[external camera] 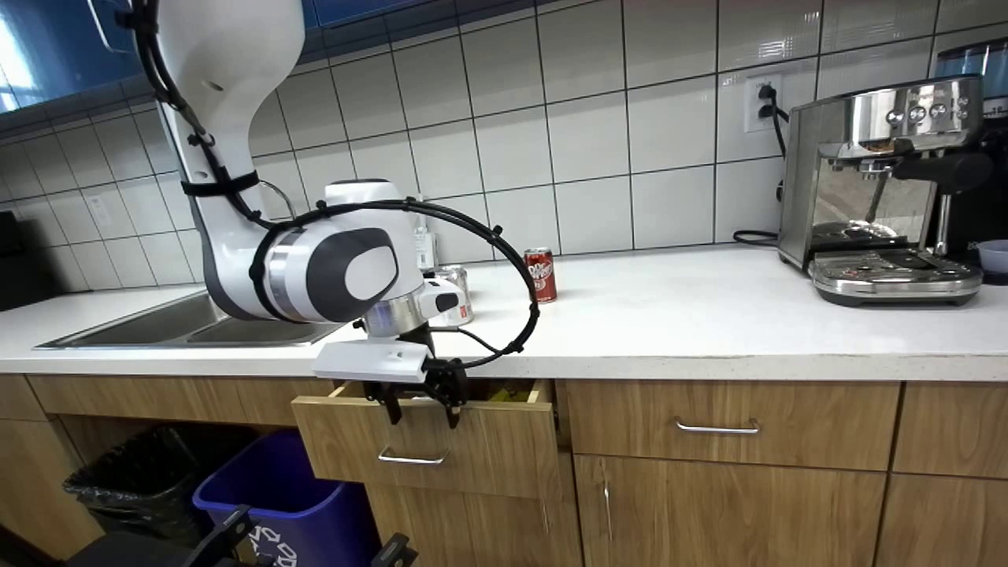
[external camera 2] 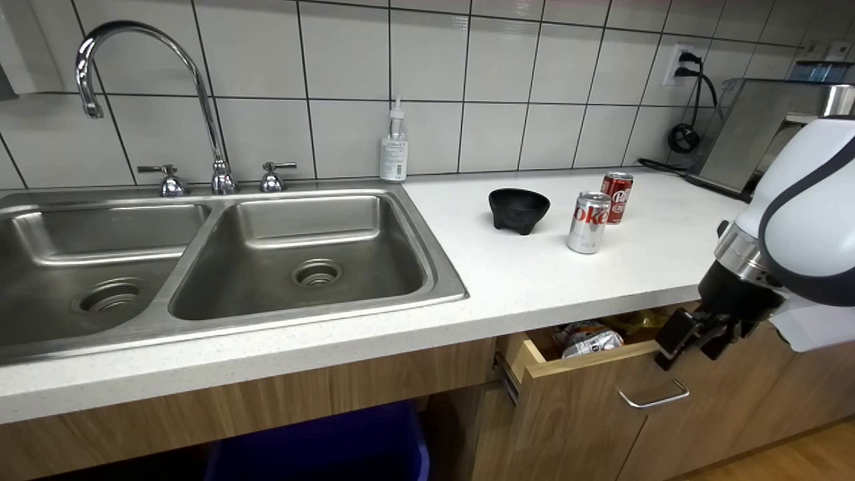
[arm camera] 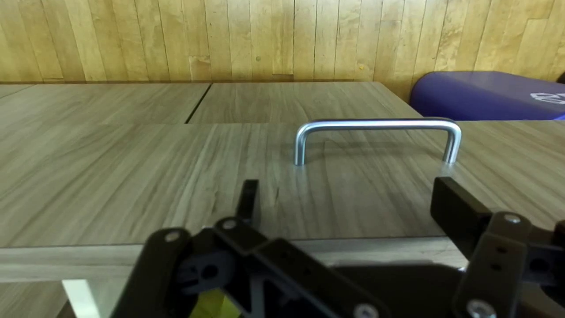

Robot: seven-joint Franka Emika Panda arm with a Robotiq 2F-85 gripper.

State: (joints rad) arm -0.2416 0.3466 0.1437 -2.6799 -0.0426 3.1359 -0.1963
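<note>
My gripper [external camera: 424, 419] is open and empty, pointing down at the front of a partly open wooden drawer [external camera: 496, 453]. In the wrist view its two black fingers [arm camera: 346, 190] are wide apart over the drawer front [arm camera: 132, 185]. The silver drawer handle [arm camera: 377, 125] lies a little beyond the fingertips; it also shows in both exterior views [external camera: 412, 459] [external camera 2: 654, 401]. No finger is around the handle. I cannot tell whether a finger touches the drawer front. Inside the drawer are a shiny packet [external camera 2: 591, 342] and something yellow [external camera 2: 638, 321]. The gripper hides part of the drawer's inside.
On the white counter [external camera: 669, 331] stand a silver Coke can [external camera 2: 588, 227], a red Dr Pepper can [external camera 2: 616, 194], a black bowl [external camera 2: 519, 208] and an espresso machine [external camera: 890, 189]. A double sink [external camera 2: 300, 254] is set in the counter. A blue bin [external camera: 291, 488] stands below, beside the drawer.
</note>
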